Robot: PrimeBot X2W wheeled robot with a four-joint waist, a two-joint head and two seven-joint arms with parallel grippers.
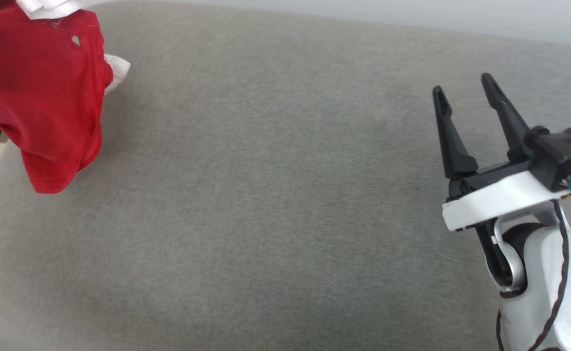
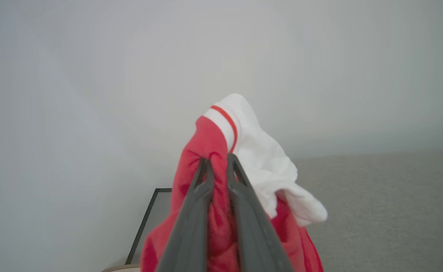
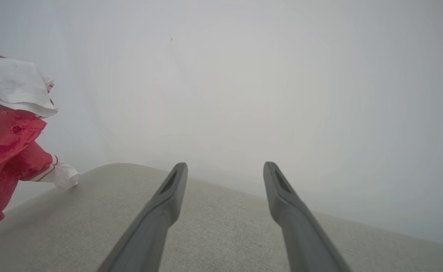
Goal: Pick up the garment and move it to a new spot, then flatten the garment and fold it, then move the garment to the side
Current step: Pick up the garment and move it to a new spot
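Observation:
The garment (image 1: 47, 97), a red jersey with white sleeves, hangs bunched in the air at the upper left of the head view, its lower folds just above the grey surface. In the left wrist view my left gripper (image 2: 218, 163) is shut on the garment (image 2: 210, 151), pinching red cloth between its fingertips, with a white striped sleeve draped over to the right. My right gripper (image 1: 463, 83) stands open over the right side of the surface, nothing between its fingers (image 3: 176, 181). The right wrist view shows the garment (image 3: 6, 151) hanging at far left.
A grey fabric-covered surface (image 1: 275, 195) spreads across the head view, rounded at its left edge. A pale wall stands behind it. A dark-framed panel (image 2: 149, 219) shows just left of the garment's lower part in the left wrist view.

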